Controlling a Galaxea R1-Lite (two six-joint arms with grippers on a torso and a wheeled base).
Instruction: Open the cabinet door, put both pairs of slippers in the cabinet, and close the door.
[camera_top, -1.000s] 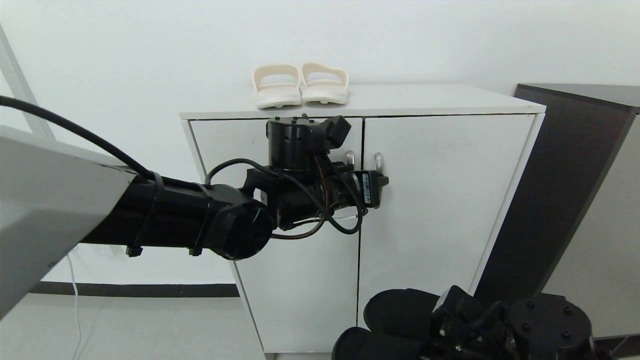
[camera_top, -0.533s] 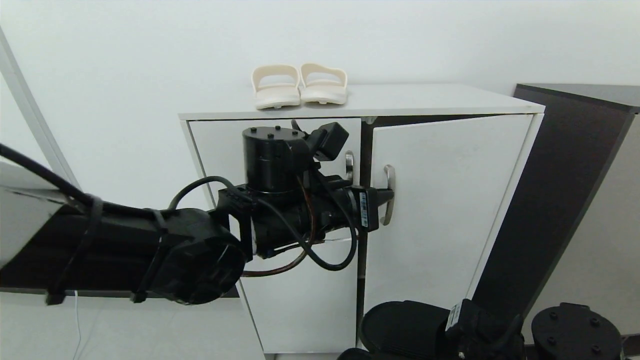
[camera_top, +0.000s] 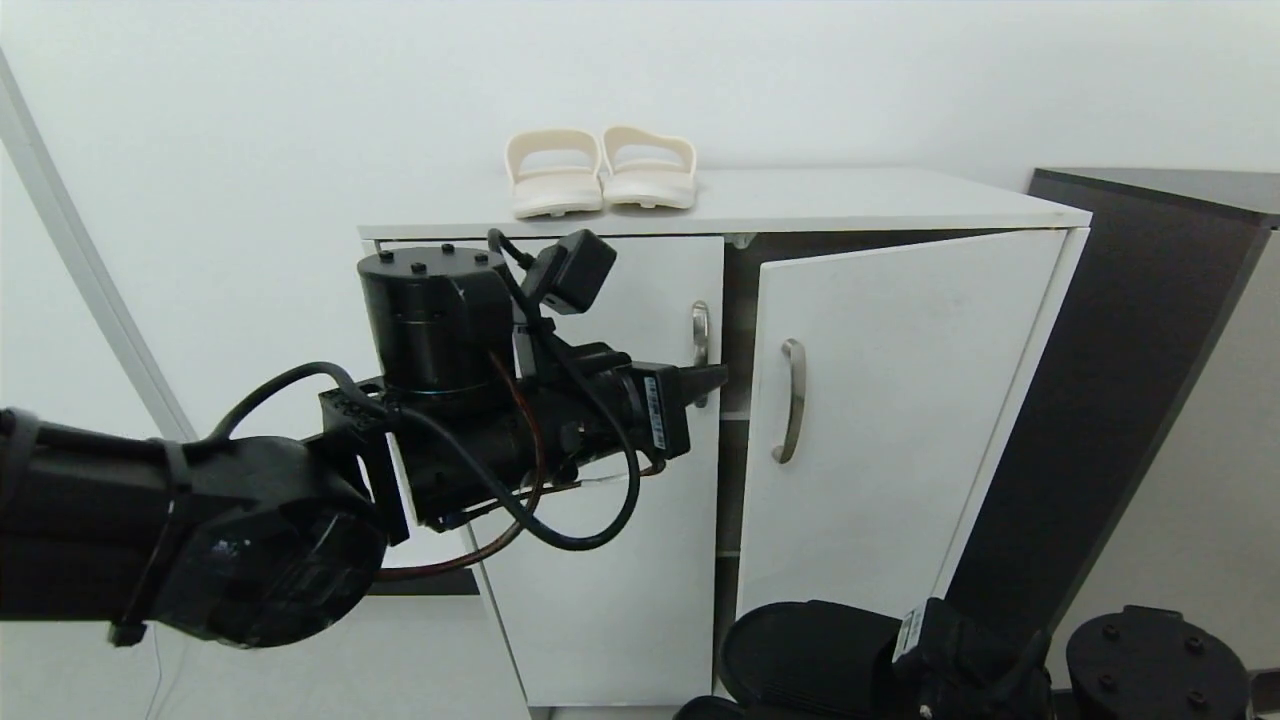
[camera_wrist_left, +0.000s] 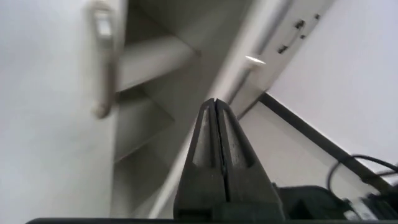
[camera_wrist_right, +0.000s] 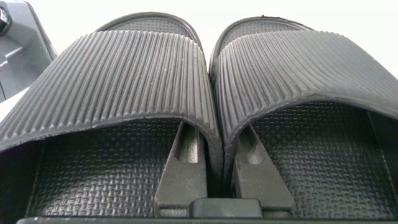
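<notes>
Left gripper (camera_top: 713, 379) pressed together, ajar cabinet door (camera_top: 900, 420) just to its right; right gripper (camera_wrist_right: 219, 171) pinches both black slippers (camera_wrist_right: 143, 81).

1. We take the dark tall unit (camera_top: 1110, 380) as our landmark. It stands at the right, with a near-black narrow face, a flat grey top and a paler grey side.
2. Behind it, and running off to its left, we see a plain white wall (camera_top: 250, 120).
3. Well to the left of the unit, a pale slanted bar (camera_top: 90, 270) crosses the wall, leaning from upper left to lower right.
4. Low down, left of the unit, a dark baseboard (camera_top: 425, 582) runs along the foot of the wall.
5. Below the baseboard lies a light grey floor (camera_top: 400, 660).
6. Far left of the unit, a thin white cord (camera_top: 157, 670) hangs toward the floor.
</notes>
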